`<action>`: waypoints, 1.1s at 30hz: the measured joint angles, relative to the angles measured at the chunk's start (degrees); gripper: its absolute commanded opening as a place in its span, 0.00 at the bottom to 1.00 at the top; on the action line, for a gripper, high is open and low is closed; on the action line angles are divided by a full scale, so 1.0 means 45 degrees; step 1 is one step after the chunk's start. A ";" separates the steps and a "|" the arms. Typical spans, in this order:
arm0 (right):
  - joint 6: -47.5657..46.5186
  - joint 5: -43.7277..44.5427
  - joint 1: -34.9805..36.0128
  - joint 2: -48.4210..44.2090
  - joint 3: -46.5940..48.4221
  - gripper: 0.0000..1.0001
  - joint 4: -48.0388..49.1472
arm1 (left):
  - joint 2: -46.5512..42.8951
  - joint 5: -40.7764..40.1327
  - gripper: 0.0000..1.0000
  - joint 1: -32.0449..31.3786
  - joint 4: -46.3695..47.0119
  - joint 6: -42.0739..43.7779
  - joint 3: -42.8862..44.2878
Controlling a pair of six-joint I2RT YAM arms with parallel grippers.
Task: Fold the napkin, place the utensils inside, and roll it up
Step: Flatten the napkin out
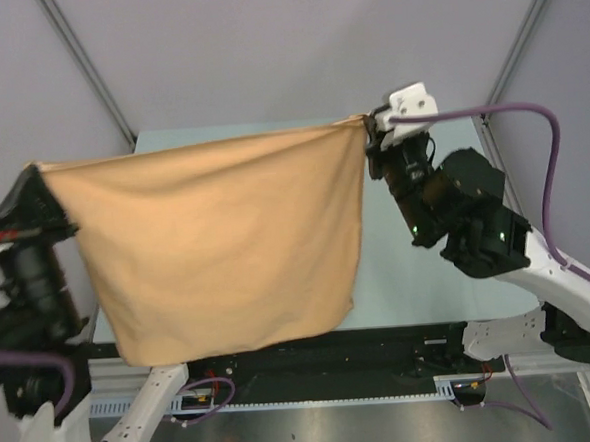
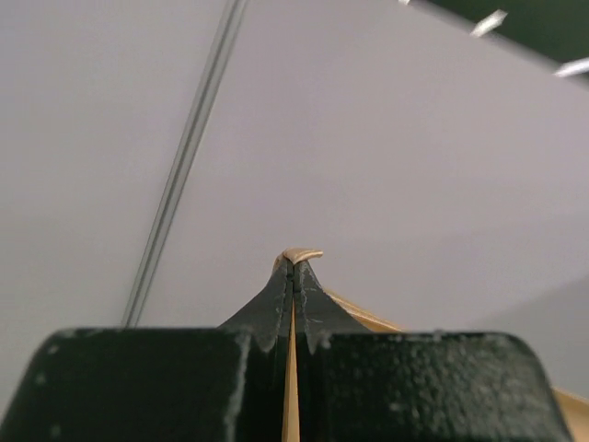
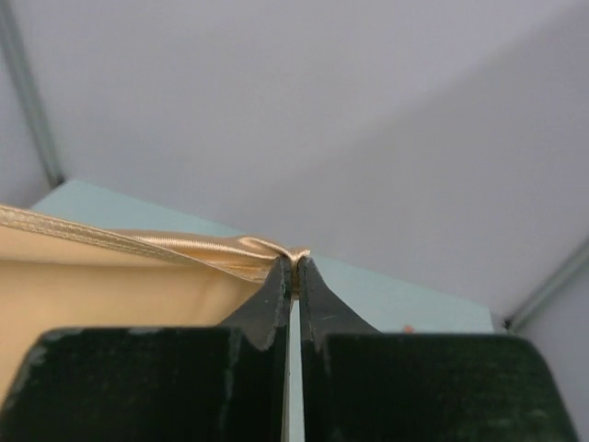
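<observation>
The peach-orange napkin [image 1: 226, 245] hangs spread out as a wide sheet above the table, stretched between my two grippers by its upper corners. My left gripper [image 1: 33, 169] is shut on the left corner. In the left wrist view a sliver of napkin [image 2: 302, 254] pokes out past the left gripper [image 2: 294, 267]. My right gripper [image 1: 367, 121] is shut on the right corner, where the hem of the napkin [image 3: 184, 247] bunches at the right gripper [image 3: 293, 262]. The utensils are not clearly seen. Only a tiny red-orange speck [image 3: 406, 328] shows on the table, too small to identify.
The pale green table [image 1: 418, 274] lies under and behind the hanging cloth, which covers most of it from above. Grey walls with slanted frame poles [image 1: 90, 68] enclose the back. A purple cable [image 1: 542, 166] loops over the right arm.
</observation>
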 measured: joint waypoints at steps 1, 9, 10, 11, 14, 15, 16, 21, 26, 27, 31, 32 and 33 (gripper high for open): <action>0.0593 -0.0447 -0.0860 0.0073 0.0049 0.00 -0.0398 | 0.0335 -0.0092 0.00 0.0000 0.0185 0.0010 -0.0471; 0.4532 -0.6441 -0.8058 0.2327 -0.1491 0.00 -0.1545 | 0.5479 -0.0461 0.00 0.0311 0.1540 -0.0083 -0.4449; 0.4775 -0.7033 -0.8587 0.2909 -0.1647 0.00 -0.1501 | 0.6227 -0.0413 0.00 0.0457 0.1724 -0.0170 -0.4629; 0.5056 -0.7800 -0.9136 0.3832 -0.1734 0.00 -0.1447 | 0.6946 -0.0364 0.00 0.0602 0.1885 -0.0257 -0.4673; 0.5688 -0.9627 -1.0326 0.6883 -0.1535 0.00 -0.0996 | 0.9782 -0.0068 0.06 0.1141 0.2555 -0.0597 -0.4459; 0.5955 -1.0195 -1.0656 0.8058 -0.1093 0.08 -0.1078 | 1.0860 0.0015 0.32 0.1316 0.2472 -0.0724 -0.4070; 0.6144 -1.0656 -1.0899 0.9097 -0.0593 0.21 -0.1083 | 1.1876 0.0151 0.52 0.1467 0.2341 -0.0772 -0.3575; 0.7354 -1.3270 -1.2201 1.3988 0.3793 0.66 -0.2001 | 1.7277 0.1069 0.99 0.2195 0.0039 -0.1365 0.1574; 0.7859 -1.4649 -1.2983 1.4484 0.5629 0.68 -0.2735 | 1.7957 0.1778 1.00 0.2390 -0.1972 -0.1486 0.4206; 0.7922 -1.4736 -1.3066 1.4222 0.5629 0.68 -0.2846 | 1.7840 0.1948 1.00 0.2385 -0.2132 -0.1491 0.4643; 0.7932 -1.5004 -1.3158 1.2196 0.3895 0.67 -0.3128 | 1.6602 0.2861 1.00 0.2380 -0.2487 -0.1486 0.4935; 0.7917 -1.4999 -1.3134 1.1565 0.3235 0.67 -0.3172 | 1.6305 0.3021 1.00 0.2380 -0.2565 -0.1486 0.4867; 0.7912 -1.4940 -1.3070 1.0710 0.2127 0.66 -0.3133 | 1.5747 0.3327 1.00 0.2380 -0.2647 -0.1486 0.4658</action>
